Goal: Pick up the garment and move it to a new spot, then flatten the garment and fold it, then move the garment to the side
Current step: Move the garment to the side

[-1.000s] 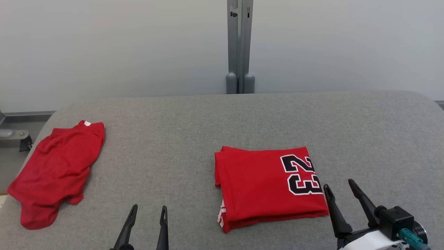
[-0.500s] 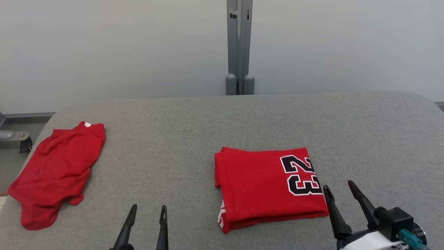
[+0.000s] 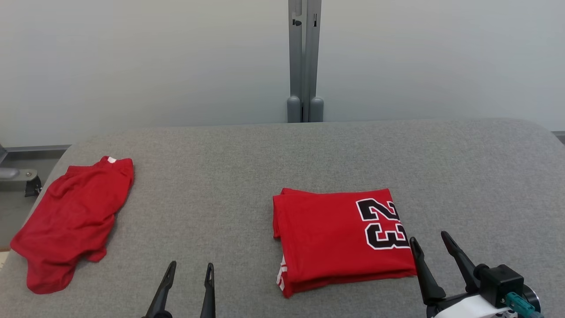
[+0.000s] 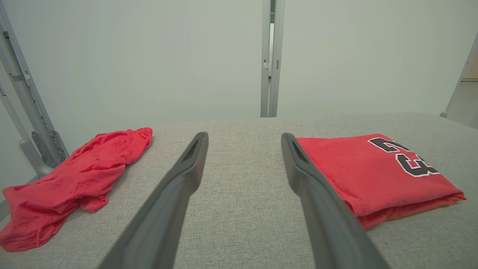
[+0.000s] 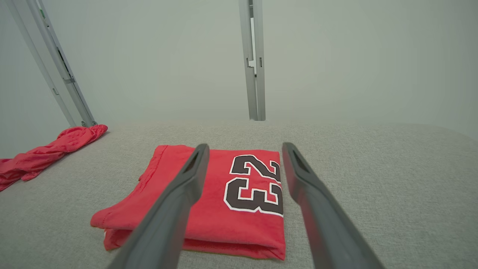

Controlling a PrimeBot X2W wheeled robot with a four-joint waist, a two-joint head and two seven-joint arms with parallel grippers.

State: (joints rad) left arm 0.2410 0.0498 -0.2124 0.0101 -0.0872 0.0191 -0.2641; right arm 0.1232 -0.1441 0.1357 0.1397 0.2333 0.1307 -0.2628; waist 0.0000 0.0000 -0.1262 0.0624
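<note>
Head view is showing a grey worktop carrying a folded red jersey numbered 23, lying right of centre on the near side. Crumpled red shorts are lying at the left edge. The left end effector is hovering spread wide, holding nothing. The right end effector is likewise gaping and empty, just beside the jersey's right edge, possibly touching it. The jersey is looking soft, light and floppy, so it is probably wanting a pinch through all stacked layers at a folded edge.
</note>
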